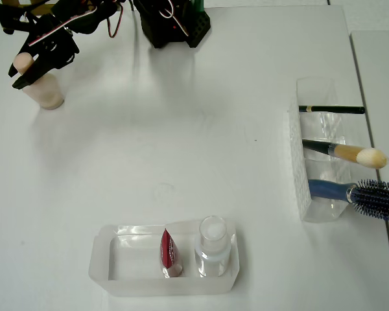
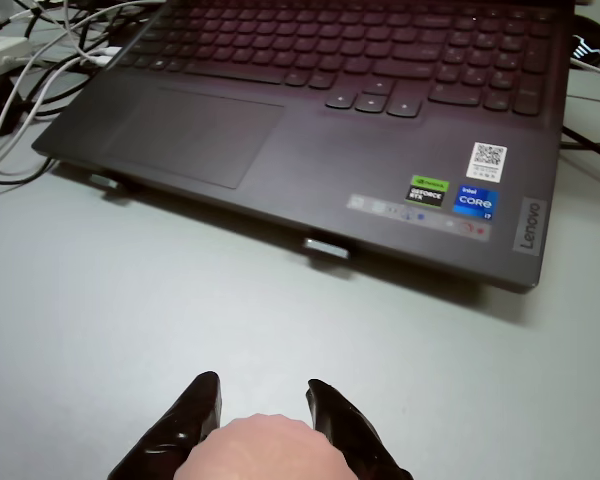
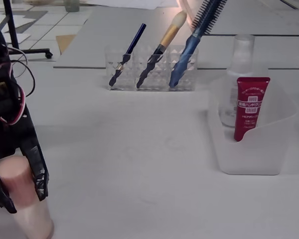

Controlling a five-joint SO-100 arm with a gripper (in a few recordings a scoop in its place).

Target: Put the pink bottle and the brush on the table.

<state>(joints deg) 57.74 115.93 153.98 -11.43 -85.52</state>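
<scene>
Pink bottle (image 3: 25, 199): upright on white table (image 1: 181, 149), cap between the two black fingers (image 3: 37, 172); gripper (image 1: 26, 65) narrowly parted, closed on cap. Brush (image 1: 350, 154): in clear holder (image 1: 301, 168)

A red tube (image 1: 169, 252) and clear bottle (image 1: 212, 247) stand in a frosted tray (image 1: 117, 280); a laptop (image 2: 310, 130) sits open

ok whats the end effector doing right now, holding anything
End effector: closed on the cap of the pink bottle, which stands upright with its base on the table.
</scene>
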